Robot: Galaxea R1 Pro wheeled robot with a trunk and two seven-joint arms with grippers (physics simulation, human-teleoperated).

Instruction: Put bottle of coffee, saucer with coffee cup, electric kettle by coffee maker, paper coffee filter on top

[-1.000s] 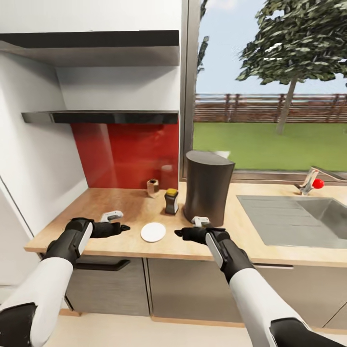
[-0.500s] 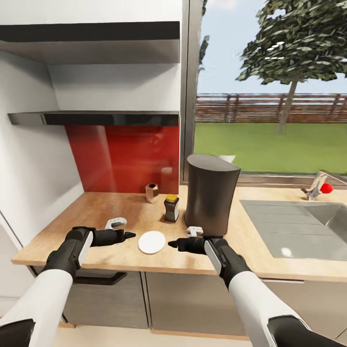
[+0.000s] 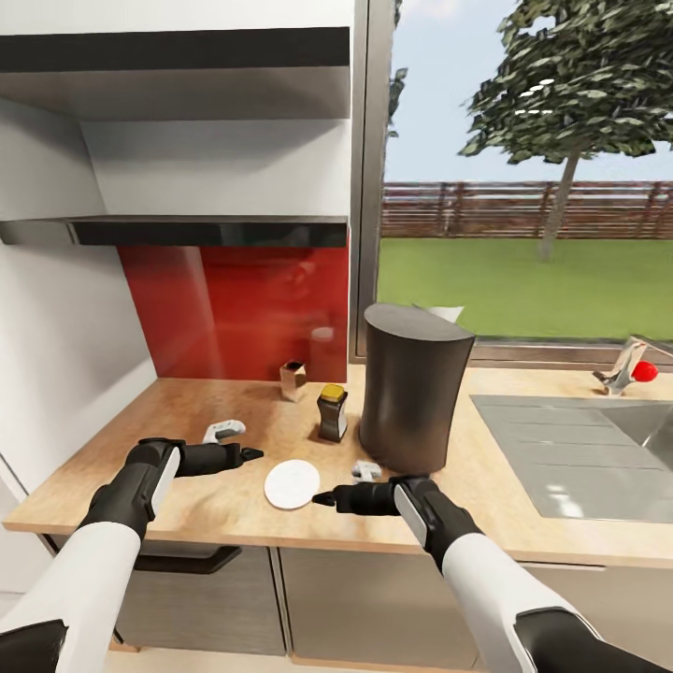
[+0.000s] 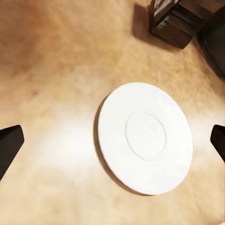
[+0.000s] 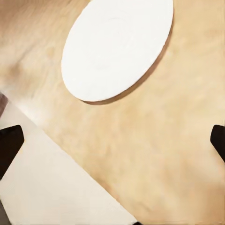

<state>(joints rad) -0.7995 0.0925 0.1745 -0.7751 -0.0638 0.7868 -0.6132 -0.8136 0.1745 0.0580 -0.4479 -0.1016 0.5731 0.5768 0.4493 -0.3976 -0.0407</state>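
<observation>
My right gripper [image 3: 322, 499] has slid toward the saucer [image 3: 292, 484], now just beside its rim; left gripper [image 3: 252, 455] flanks the other side, both open, empty.

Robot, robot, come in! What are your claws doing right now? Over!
Both claws open, empty: left claw, right claw. Saucer flat on countertop between them, bare. Nothing blocking.

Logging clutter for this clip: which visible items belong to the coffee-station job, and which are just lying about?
Job:
coffee maker
bottle of coffee
paper coffee filter
saucer
kitchen countertop
kitchen shelf

Lying about:
sink
faucet
upper shelf
</observation>
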